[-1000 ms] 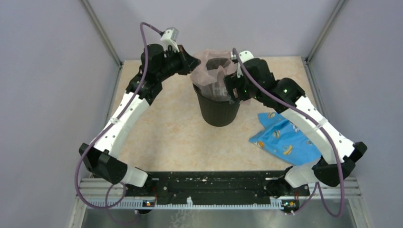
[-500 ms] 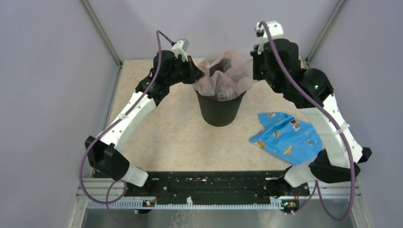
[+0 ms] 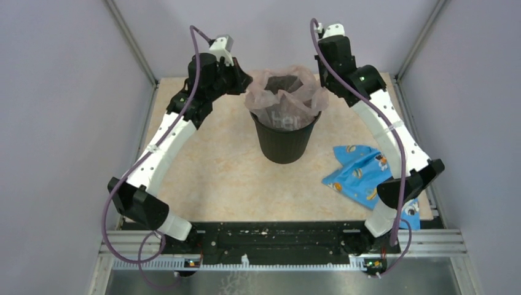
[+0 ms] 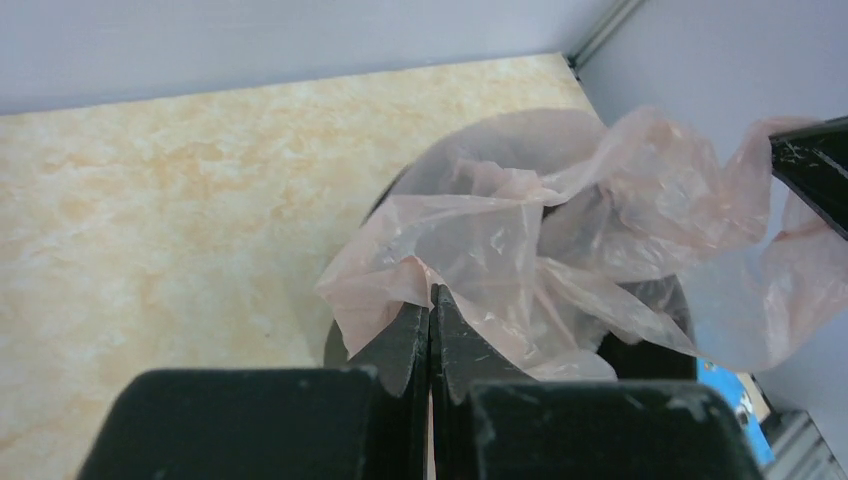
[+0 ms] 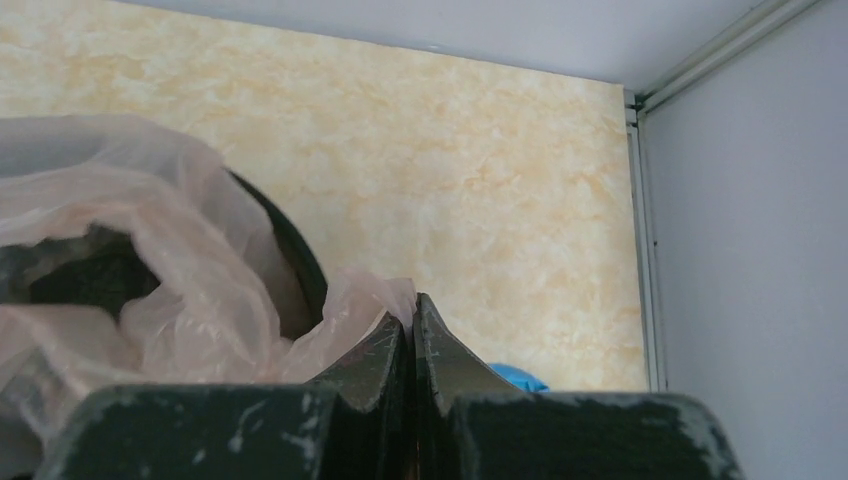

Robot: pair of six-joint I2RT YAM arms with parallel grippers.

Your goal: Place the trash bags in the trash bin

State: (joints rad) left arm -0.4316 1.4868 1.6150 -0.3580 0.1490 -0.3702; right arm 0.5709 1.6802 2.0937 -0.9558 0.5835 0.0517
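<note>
The left fingers (image 4: pixel 424 325) are clenched flat together, pinching a crumpled fold of the pale pink bag (image 4: pixel 520 230) at its left edge. The right fingers (image 5: pixel 405 335) are likewise pressed shut, with a corner of the same thin film caught between their tips. In the left wrist view the film stretches up from the bin to the dark tip of the right fingers at the picture's right edge.

Seen from above, the left fingers (image 3: pixel 243 82) and right fingers (image 3: pixel 323 77) sit on opposite sides of the bag (image 3: pixel 285 92), holding its mouth spread open between them. The rumpled edges puff up above the rim, and the lower part of the bag hangs down inside the black bin (image 3: pixel 284 142).

The bin stands upright towards the far middle of the desk (image 3: pixel 215 172), between the two arms. A blue patterned cloth (image 3: pixel 362 175) lies flat on the desk to the right of the bin, apart from it and partly under the right arm.
</note>
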